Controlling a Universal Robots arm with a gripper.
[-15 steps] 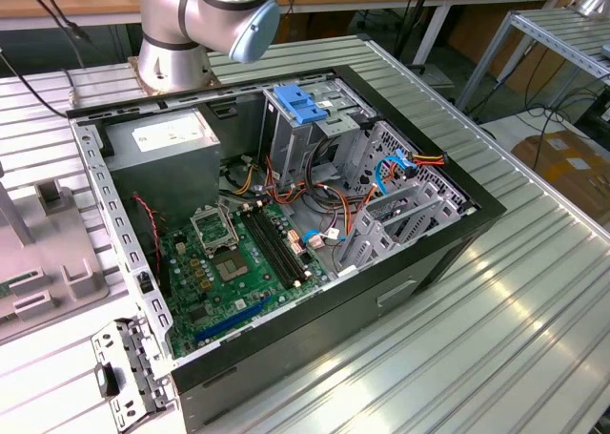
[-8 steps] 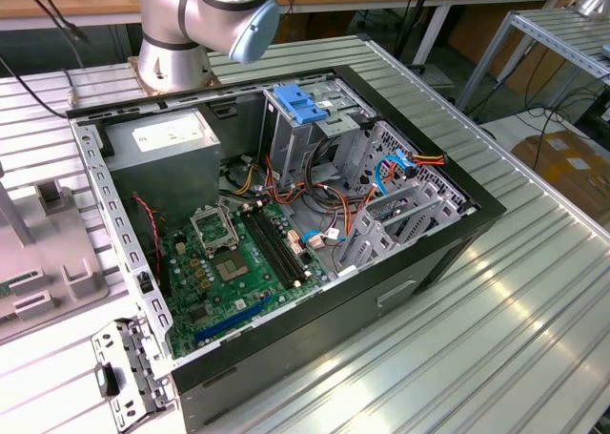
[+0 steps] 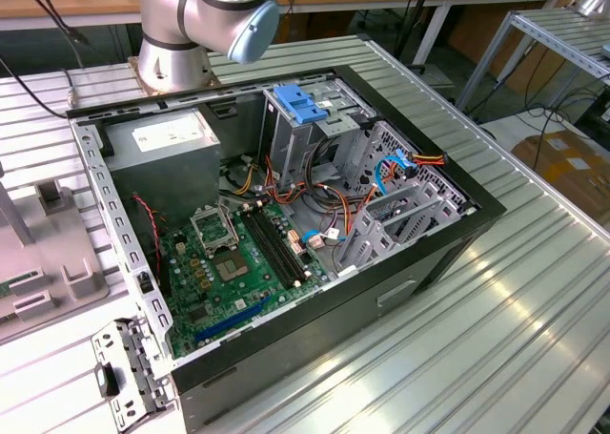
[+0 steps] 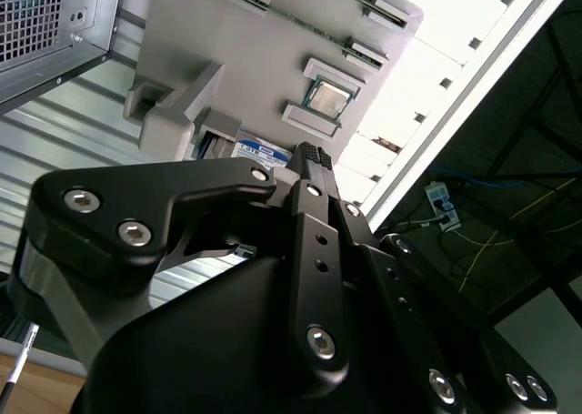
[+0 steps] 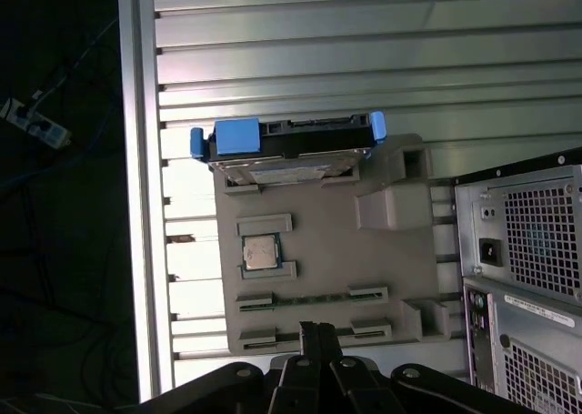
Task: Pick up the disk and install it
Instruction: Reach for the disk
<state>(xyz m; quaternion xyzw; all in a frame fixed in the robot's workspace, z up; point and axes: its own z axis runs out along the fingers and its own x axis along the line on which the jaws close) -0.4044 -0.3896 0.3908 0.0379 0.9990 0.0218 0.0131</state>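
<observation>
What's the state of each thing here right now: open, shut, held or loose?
Disk: standing on edge in the grey holder, not gripped.
End effector: shut, holding nothing, apart from the disk.
Processor chip: lying flat in a recess of the holder.
Computer case: lying on its side, side panel off, insides exposed.

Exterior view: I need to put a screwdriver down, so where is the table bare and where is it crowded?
Bare: the slatted table on the exterior view's right of the computer case. Crowded: inside the case, among cables and motherboard; the exterior view's left holds the grey fixture and a metal bracket.
</observation>
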